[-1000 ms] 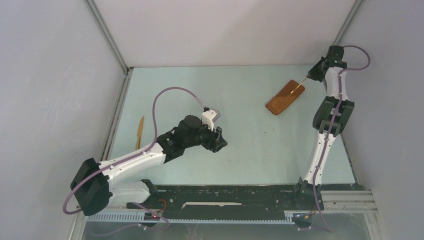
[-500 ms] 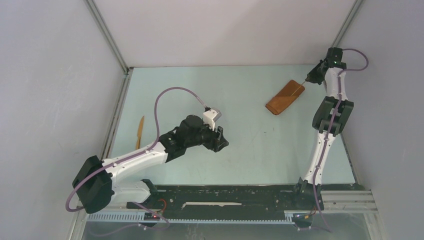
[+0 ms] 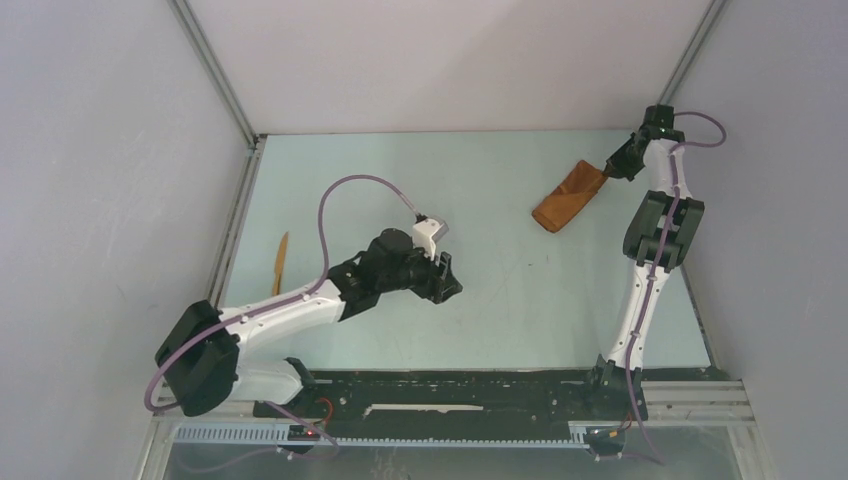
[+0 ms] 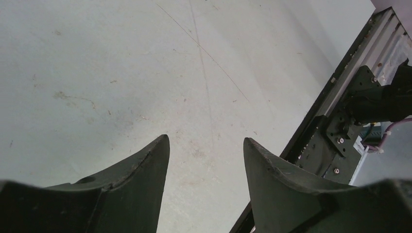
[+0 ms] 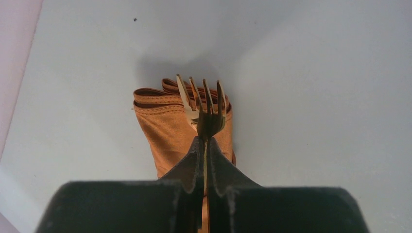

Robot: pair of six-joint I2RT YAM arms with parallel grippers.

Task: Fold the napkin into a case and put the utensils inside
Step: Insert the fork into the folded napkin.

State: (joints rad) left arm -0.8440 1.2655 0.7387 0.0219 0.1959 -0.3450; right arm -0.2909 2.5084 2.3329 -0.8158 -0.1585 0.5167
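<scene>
The rust-orange case [image 3: 568,196] lies far right on the table; its end by my right gripper is bunched up. My right gripper [image 3: 612,166] is shut on a gold metal fork right at that end. In the right wrist view the jaws [image 5: 204,141] pinch the fork's neck, and its tines [image 5: 208,103] stick out over the case's layered open end [image 5: 163,116]. A wooden knife [image 3: 281,262] lies alone near the left wall. My left gripper [image 3: 448,281] is open and empty over bare table mid-left; it also shows in the left wrist view [image 4: 206,145].
Grey walls enclose the table on three sides. The black base rail [image 3: 450,390] runs along the near edge and also shows in the left wrist view [image 4: 335,121]. The right arm's links [image 3: 664,228] stand close to the right wall.
My right gripper has moved with the fork down to the case's far end, which has bunched up. The left arm has shifted a little to the right.
</scene>
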